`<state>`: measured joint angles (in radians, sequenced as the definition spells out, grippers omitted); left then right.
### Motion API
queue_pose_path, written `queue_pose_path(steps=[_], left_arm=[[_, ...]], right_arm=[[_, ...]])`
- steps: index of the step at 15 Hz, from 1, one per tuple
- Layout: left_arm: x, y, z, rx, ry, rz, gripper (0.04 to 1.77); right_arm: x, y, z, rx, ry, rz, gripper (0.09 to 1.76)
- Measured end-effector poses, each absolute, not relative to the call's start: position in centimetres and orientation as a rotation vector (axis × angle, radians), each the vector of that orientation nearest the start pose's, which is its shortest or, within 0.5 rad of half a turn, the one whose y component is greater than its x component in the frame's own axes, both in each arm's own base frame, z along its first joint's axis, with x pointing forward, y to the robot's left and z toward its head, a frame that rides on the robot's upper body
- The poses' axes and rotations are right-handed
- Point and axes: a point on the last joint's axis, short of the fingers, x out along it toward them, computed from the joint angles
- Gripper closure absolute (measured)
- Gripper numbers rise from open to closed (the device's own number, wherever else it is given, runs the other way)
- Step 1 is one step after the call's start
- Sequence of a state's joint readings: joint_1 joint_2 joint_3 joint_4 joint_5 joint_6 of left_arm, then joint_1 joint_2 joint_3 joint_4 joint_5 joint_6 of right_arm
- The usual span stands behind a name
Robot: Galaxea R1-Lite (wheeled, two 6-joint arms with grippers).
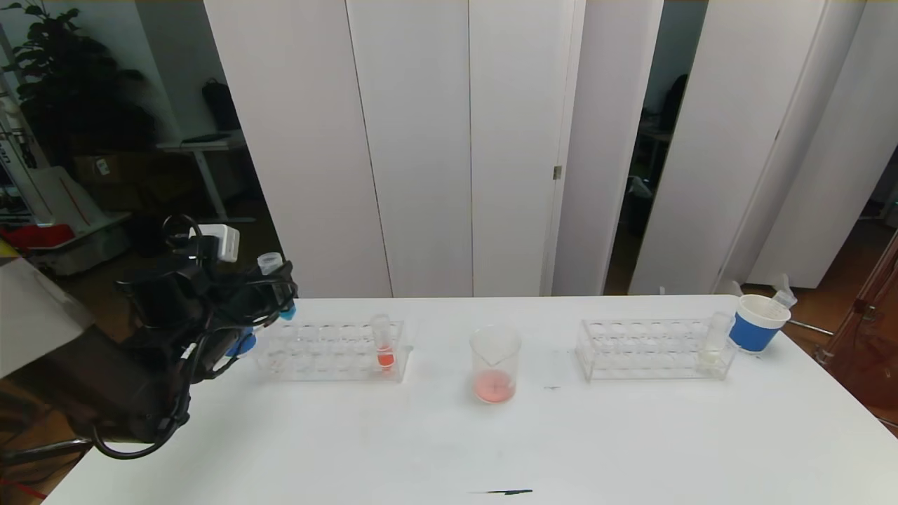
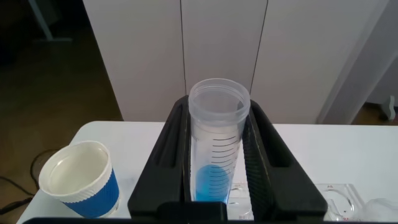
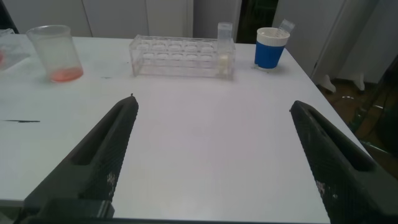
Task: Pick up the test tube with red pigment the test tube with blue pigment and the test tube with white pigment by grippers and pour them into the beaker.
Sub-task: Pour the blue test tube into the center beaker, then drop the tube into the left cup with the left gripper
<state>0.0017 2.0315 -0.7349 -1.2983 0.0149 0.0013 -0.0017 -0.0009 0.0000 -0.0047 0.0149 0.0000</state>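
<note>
My left gripper (image 1: 278, 291) is shut on the test tube with blue pigment (image 2: 214, 146), held upright above the table's far left corner, left of the left rack (image 1: 330, 351). The blue liquid sits at the tube's bottom (image 1: 287, 311). A test tube with red pigment (image 1: 384, 345) stands at the right end of that rack. The beaker (image 1: 494, 365) at the table's middle holds a little pinkish-red liquid. The test tube with white pigment (image 1: 714, 344) stands at the right end of the right rack (image 1: 649, 349). My right gripper (image 3: 213, 102) hangs open over bare table, out of the head view.
A blue-banded paper cup (image 1: 758, 322) with an empty tube in it stands right of the right rack. Another such cup (image 2: 78, 182) sits under my left arm by the table's left edge. A dark mark (image 1: 506, 492) lies near the front edge.
</note>
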Motion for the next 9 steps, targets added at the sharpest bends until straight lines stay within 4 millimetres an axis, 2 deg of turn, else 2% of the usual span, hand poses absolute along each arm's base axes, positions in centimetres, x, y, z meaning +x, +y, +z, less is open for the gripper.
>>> queue_pose_path(steps=[4,9], left_arm=[[35.9,-0.5,16.1,0.006,0.001,-0.007,1.24],[36.1,-2.5,21.7,0.023,-0.016,-0.124,1.24]], right_arm=[[-2.3,0.0,7.6,0.0,-0.005,0.013,0.1],[-2.3,0.0,7.6,0.0,-0.005,0.013,0.1]])
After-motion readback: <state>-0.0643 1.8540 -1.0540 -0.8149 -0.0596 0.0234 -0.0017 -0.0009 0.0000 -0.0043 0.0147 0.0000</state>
